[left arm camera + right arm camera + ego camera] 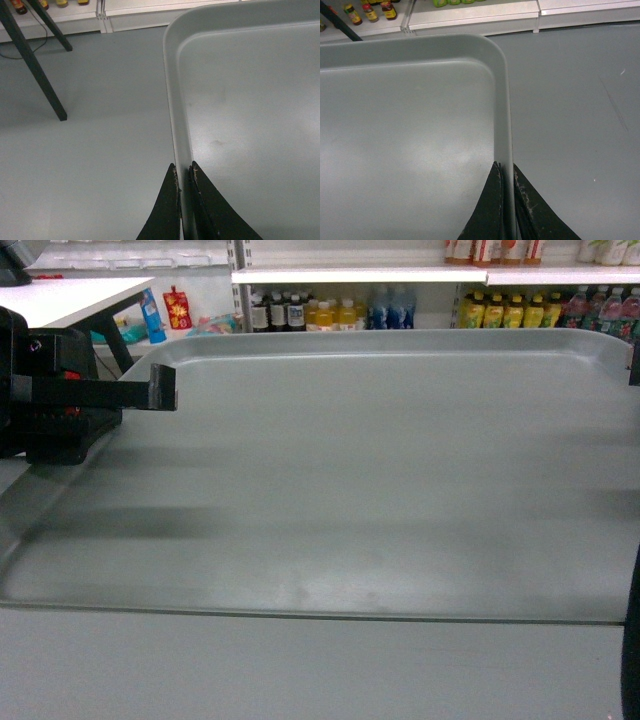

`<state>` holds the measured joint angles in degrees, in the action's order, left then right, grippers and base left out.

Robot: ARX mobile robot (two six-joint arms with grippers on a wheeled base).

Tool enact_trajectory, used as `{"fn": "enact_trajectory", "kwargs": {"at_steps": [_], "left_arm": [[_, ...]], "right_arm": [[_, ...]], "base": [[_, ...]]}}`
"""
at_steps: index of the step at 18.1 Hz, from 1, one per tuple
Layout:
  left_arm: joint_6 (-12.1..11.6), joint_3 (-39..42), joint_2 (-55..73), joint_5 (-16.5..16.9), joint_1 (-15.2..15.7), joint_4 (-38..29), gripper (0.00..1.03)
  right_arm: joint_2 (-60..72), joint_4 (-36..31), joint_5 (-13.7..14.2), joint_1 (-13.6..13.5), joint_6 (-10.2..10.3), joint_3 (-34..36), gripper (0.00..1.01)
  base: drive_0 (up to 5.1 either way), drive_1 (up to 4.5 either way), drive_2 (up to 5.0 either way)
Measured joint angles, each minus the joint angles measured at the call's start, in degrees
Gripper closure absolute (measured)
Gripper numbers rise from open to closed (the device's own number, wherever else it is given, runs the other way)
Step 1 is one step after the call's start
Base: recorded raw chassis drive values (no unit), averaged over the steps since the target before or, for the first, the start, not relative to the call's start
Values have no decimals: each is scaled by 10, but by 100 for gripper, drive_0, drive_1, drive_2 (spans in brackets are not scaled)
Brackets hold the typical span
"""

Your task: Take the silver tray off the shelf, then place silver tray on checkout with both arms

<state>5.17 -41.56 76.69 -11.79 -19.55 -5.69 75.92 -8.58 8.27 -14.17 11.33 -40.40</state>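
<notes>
A: How are the jaws seen to stand?

B: The left gripper is clamped on the left rim of the silver tray, one jaw on each side of the rim. The right gripper is pinched on the right rim the same way.

A: Where is the tray?

B: It is held between the two grippers, roughly level, in the air; grey floor is seen under both rims.

A: What is done, what is left?

B: It is judged to be off the shelf already. Setting down is left. A white bench, possibly the checkout, is seen beyond the left jaws.

A: Edges, room?

B: Shelves of bottles stand beyond the tray's far rim; dark legs stand outward of the left jaws. Open floor lies outward of the right jaws.
</notes>
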Motion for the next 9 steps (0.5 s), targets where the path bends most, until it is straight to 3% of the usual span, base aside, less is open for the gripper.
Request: {"fn": "enact_trajectory", "kwargs": {"at_steps": [9], "left_arm": [[0,0,1,-1,-1,1,100]], "right_arm": [[1,-2,1,-1,0,0,99]], "base": [[-490,246,246]]}}
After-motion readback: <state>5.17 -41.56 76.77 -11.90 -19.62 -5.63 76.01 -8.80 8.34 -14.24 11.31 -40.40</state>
